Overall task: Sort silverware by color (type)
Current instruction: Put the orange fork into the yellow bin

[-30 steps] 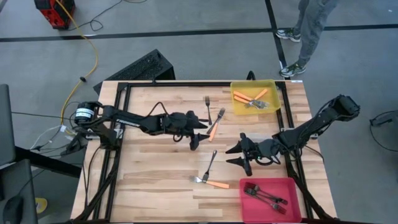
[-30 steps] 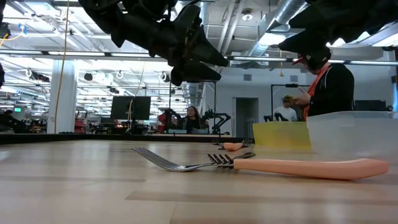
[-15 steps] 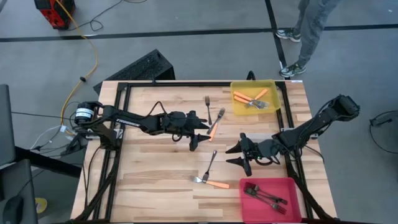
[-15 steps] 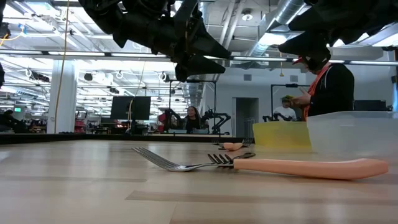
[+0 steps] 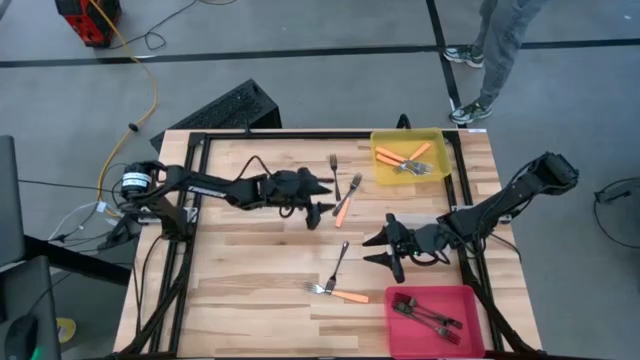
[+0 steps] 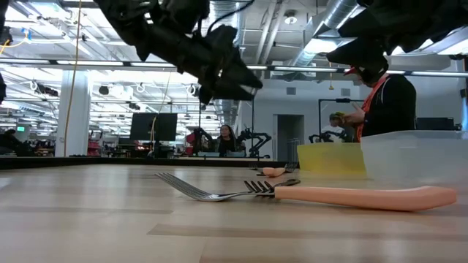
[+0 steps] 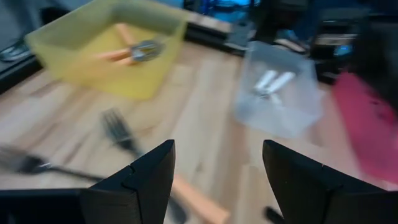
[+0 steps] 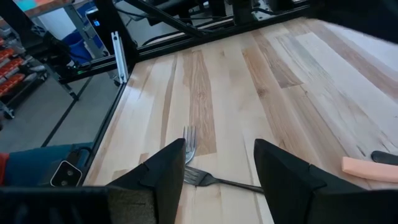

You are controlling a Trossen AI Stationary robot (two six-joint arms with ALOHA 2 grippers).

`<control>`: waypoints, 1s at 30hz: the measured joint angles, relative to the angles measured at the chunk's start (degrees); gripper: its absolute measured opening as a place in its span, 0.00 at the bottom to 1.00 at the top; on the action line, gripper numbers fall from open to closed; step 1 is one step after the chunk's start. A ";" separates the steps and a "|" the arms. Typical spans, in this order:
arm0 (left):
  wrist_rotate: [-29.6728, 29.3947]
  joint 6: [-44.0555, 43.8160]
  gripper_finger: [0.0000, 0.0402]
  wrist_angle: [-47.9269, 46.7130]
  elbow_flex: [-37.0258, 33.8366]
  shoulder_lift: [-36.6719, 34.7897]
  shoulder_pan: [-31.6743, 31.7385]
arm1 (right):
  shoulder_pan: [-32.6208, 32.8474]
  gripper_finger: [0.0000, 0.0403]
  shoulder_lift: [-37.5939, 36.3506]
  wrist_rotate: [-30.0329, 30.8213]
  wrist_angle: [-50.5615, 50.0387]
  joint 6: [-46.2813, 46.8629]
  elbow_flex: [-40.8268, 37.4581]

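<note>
A: Which forks remain loose on the pale wooden table (image 5: 250, 290)?

B: Near the left gripper (image 5: 322, 199) lie a slim orange-handled fork with metal tines (image 5: 347, 202) and a dark grey metal fork (image 5: 334, 167) at its 11 o'clock. Toward 6 o'clock of the table's centre, a second dark fork (image 5: 338, 266) crosses a second orange-handled fork (image 5: 335, 293).

A: How would they handle?

B: Probably light, stiff and slippery, lying flat; mid-handle looks the best place to pinch.

A: And the grippers?

B: The left gripper's fingers (image 7: 140, 180) stand apart, holding nothing. The right gripper (image 5: 382, 250) hovers at 3 o'clock of the table centre, fingers (image 8: 163, 174) likewise apart and empty.

A: The containers?

B: The yellow rectangular bin (image 5: 379, 172), at 1 o'clock, holds orange-handled forks; the red bin (image 5: 395, 322), at 5 o'clock, dark ones; the clear bin (image 7: 249, 106), pale ones.
</note>
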 joint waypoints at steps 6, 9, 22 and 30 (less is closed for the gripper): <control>0.27 -0.83 0.56 -2.45 0.00 0.00 5.23 | 0.00 0.54 0.00 0.00 -0.01 -0.22 0.00; 0.22 -2.12 0.56 -4.98 0.00 0.00 6.11 | 0.00 0.54 0.00 0.00 -0.20 -0.21 0.00; -11.86 2.44 0.56 -5.65 -0.04 1.33 -2.88 | 0.00 0.54 0.00 1.77 -0.90 -0.15 0.00; -21.42 -4.56 0.56 3.27 1.47 11.55 -4.89 | 0.02 0.54 0.00 2.62 -0.79 0.41 0.02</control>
